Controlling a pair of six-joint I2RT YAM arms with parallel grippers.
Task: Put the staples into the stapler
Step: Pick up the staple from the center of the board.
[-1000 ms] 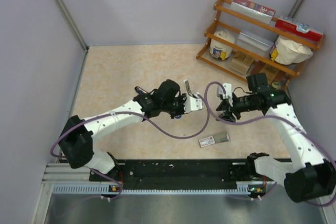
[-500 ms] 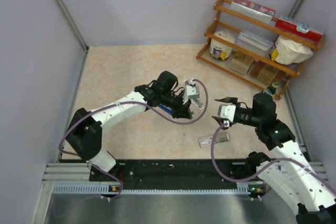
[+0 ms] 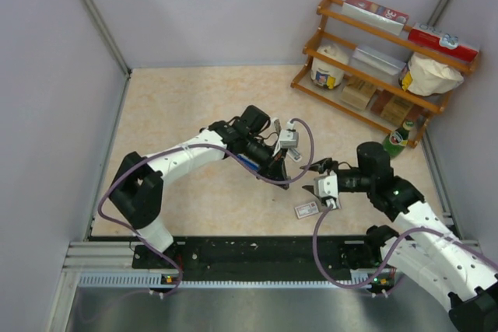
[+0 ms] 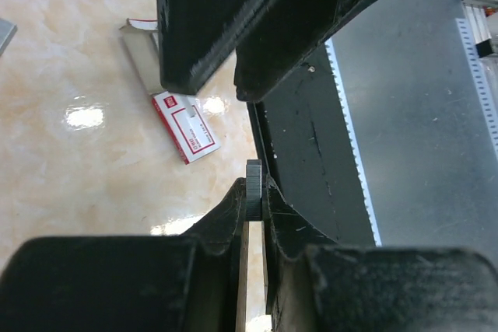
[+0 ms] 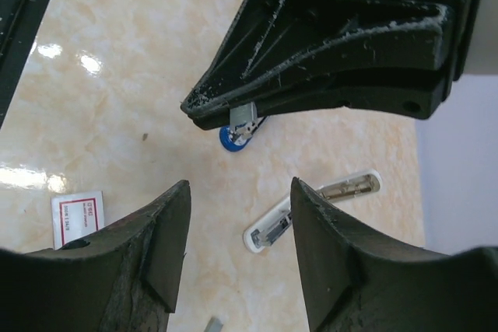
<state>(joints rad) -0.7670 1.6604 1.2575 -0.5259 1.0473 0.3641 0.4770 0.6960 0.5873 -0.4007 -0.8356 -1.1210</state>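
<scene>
Jaws of the left gripper [image 4: 254,207] clamp a thin staples strip [image 5: 247,117]; those of the right gripper [image 5: 240,188] stand apart, empty. The latter has swung in from the right to face it, probably for a regrip, with the blue stapler [image 5: 232,138] lying beneath. White stapler [image 5: 311,211] and staple box [image 3: 307,209] lie on the table, well below the grippers.
</scene>
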